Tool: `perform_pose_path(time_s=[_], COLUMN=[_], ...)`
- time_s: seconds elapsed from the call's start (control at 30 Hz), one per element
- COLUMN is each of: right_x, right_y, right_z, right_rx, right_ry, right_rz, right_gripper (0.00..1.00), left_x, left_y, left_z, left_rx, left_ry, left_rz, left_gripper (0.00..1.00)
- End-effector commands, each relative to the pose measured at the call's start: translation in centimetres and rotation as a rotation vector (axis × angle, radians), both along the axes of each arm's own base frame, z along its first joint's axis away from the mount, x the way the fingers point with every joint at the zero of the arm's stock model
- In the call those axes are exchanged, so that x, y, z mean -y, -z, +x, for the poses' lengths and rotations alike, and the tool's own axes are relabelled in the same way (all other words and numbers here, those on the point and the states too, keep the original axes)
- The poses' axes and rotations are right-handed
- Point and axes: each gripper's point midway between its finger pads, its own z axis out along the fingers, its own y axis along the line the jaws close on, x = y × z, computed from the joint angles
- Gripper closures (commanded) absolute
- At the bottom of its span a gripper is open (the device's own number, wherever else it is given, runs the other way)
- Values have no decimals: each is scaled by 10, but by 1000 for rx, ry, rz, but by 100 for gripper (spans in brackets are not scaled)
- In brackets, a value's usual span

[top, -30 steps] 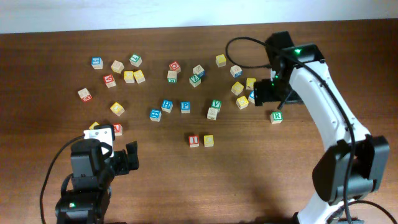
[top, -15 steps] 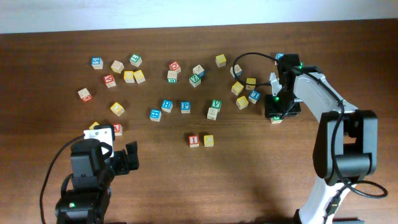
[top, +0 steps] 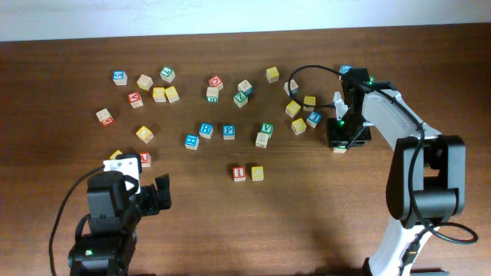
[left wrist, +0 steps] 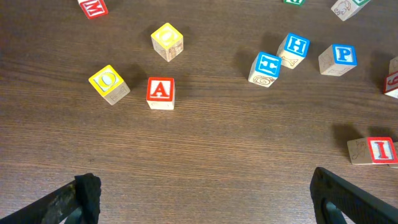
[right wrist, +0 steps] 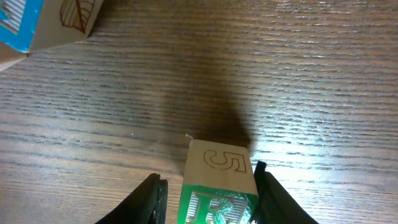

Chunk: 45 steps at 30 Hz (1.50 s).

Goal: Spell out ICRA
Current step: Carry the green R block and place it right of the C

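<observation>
- The table (top: 230,230) is littered with letter blocks. The I block (top: 239,173) sits lower centre of the overhead view, with a yellow block (top: 257,173) just beside it.
- The left gripper (left wrist: 205,193) is at lower left, spread wide and empty, with the A block (left wrist: 160,91) near it.
- The right gripper (top: 340,138) is right of centre, jaws straddling the R block (right wrist: 219,163). There's a sliver of gap on one side, so I'd say it's not clamped yet.
- The R block looks like a little wooden cube, so probably light, rigid and a bit slick. I'd pinch two flat opposite faces, squarely.

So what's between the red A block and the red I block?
Nothing: just bare table from A block to I block, seen in left wrist view.
</observation>
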Motion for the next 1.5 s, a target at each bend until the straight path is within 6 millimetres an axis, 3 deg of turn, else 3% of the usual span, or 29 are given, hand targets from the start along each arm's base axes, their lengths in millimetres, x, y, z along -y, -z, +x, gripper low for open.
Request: perform_pose_path(time_s=[0.0,0.07,0.27,0.37,0.53,0.63,0.73,1.13,1.47], right_x=[-1,-2,-6,-39,-119,-152,-164,-185,-179], right_y=[4,4,4,1,-14,-7,1,3,3], right_z=[0,0,-6,-13,-50,-53,-50,-60,-59], right_rx=[-4,-3,-26,-56,-184,-156,-70,-43,-29], right_ry=[37,54,45,11,-94,-74,-18,-83,-89], right_rz=[5,5,13,128,334,243,54,18,-26], right_gripper=[64,70,71,72,74,74,74,73,72], left_x=[-3,-3,-2,-3,-2,-3,-3,-2,-3], left_y=[-7,-7,-7,-7,-7,-7,-7,-7,-7], left_z=[2,2,2,2,2,2,2,2,2], left_rx=[18,18,18,18,18,19,18,18,18], left_ry=[-1,-1,-1,-1,-1,-1,-2,-1,-2], left_rz=[14,14,14,14,14,14,14,14,14], left_gripper=[1,1,1,1,1,1,1,1,1])
